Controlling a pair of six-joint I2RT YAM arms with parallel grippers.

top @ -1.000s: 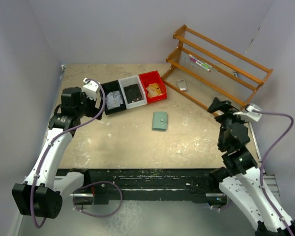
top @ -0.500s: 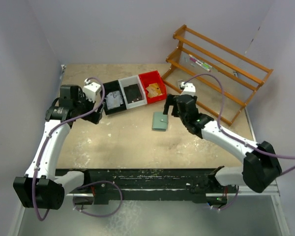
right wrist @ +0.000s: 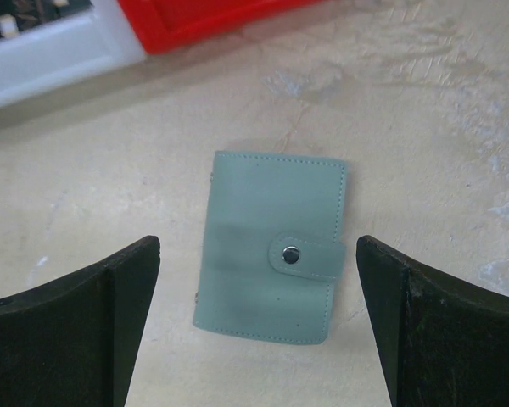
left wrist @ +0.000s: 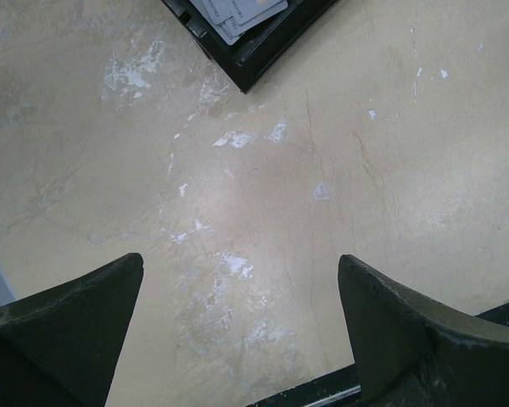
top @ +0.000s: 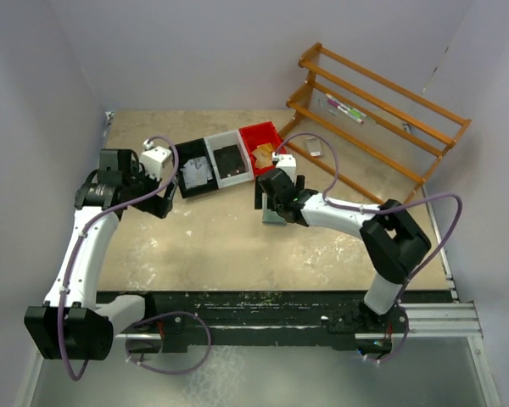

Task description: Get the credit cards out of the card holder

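Far left: left gripper (left wrist: 239, 263) poised well above the bare, scuffed table (left wrist: 263, 170), fingers (left wrist: 76, 314) spread wide apart, nothing between them but tabletop. Just beyond the fingertips in the left wrist view, a corner of the black bin (left wrist: 254, 59), with pale grey-white cards (left wrist: 237, 10) lying inside. Next along the same row, side by side: grey bin (top: 229, 161) holding something dark and flat, not clear enough to name, then red bin (top: 267, 151) with tan-orange cards (top: 265, 156) in it. On the near side of the red bin, flat on the table and apart from it: the card holder (right wrist: 271, 246), mint-green, folded shut, snap tab (right wrist: 307, 255) fastened over its right edge in the right wrist view, contents hidden by the closed cover. Directly above it, right gripper (right wrist: 259, 243), opened wide, one dark finger to each side of the holder, clasping nothing; contact with the cover not evident. From overhead, most of the holder hidden under that gripper, with the right arm (top: 339, 212) stretched leftward across the table. Farther right, a small silver device (top: 314, 147) on the table at the foot of the wooden rack (top: 382, 102), angled along the back right corner, with a few small items on its shelves, too small to make out.
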